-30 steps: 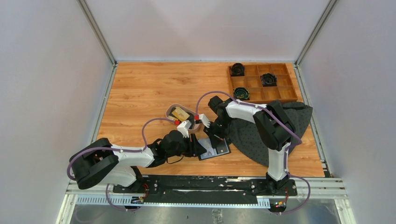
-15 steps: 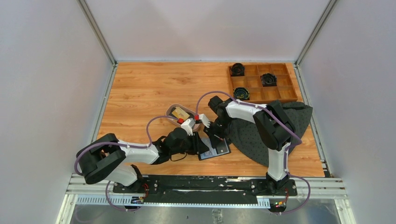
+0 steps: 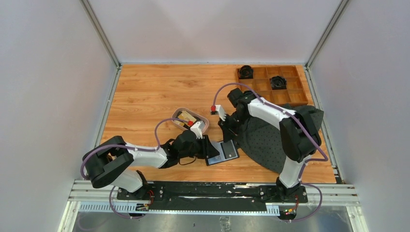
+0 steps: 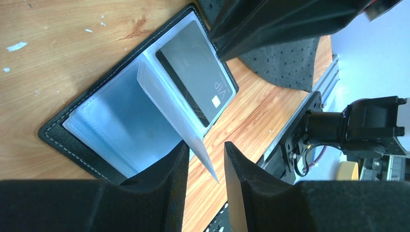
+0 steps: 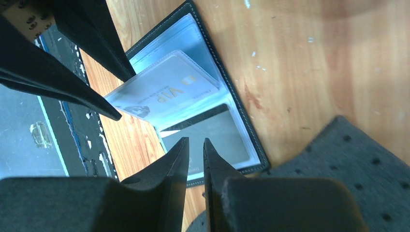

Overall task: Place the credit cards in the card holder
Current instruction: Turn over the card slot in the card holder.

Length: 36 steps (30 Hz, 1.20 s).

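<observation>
Right pincer (image 5: pixel 196 140) narrow, farther from card holder (image 3: pixel 230 151) on wooden table (image 3: pixel 154 92); left pincer (image 4: pixel 206 145) narrow.

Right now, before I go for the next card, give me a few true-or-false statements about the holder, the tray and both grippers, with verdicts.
1. The card holder lies open on the table. True.
2. A black card sits in one of the holder's sleeves. True.
3. The right gripper is carrying a card. False: nothing shows between its fingers, and it hangs above the open holder.
4. The tray has no card in it. False: a gold card lies in it.
5. A clear sleeve leaf stands up between the fingers of the left gripper. True.
</observation>
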Motion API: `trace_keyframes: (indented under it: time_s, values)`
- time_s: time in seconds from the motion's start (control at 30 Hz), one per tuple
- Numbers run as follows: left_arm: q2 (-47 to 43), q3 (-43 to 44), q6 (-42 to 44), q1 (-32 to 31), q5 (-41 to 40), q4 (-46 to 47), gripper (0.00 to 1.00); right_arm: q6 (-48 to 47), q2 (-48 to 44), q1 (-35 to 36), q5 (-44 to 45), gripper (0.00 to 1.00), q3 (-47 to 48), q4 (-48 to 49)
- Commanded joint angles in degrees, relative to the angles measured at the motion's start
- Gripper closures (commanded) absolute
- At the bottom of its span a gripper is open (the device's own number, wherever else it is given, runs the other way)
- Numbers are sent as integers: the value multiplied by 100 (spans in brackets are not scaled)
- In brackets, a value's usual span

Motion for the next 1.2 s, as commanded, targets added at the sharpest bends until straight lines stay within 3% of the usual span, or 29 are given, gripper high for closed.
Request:
trace_keyframes:
  time_s: [0.0, 0.73, 0.9, 1.07, 1.17]
  values:
    - [142, 183, -14, 32, 121, 122, 64, -172, -359, -329, -224, 79, 10, -196]
    - [1142, 1206, 46, 12, 776, 117, 51, -350, -1777, -1418, -748, 78, -95, -209]
    - [1069, 1215, 146, 205, 995, 117, 51, -817, -2456, -1507, -636, 72, -265, -219]
    - [72, 1231, 584, 348, 888, -472, 51, -1299, -3382, -1509, -70, 68, -405, -185]
    - [-753, 1525, 1310, 435, 637, -1499, 50, -1456, -4000, -1509, 95, 46, -384, -57]
